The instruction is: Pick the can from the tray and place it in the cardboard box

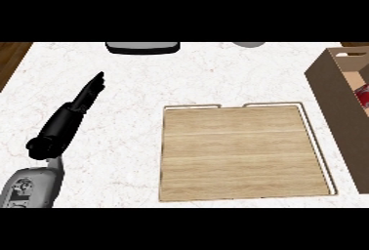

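Left hand [88, 93] rests open, fingers straight, on the table [115, 127], left of the wooden tray [238, 156]; right hand not visible. Tray holds nothing. Can [362, 95] shows as a red patch inside the cardboard box [333, 93], far right, opposite the hand; its axis can't be read.

Views: one, from my head. Facing: steeply down onto the surface [144, 97]. Range: close. Coverage: tray [241, 154] central, box [333, 97] cut by right edge, my left robot hand [86, 95] entering from lower left.
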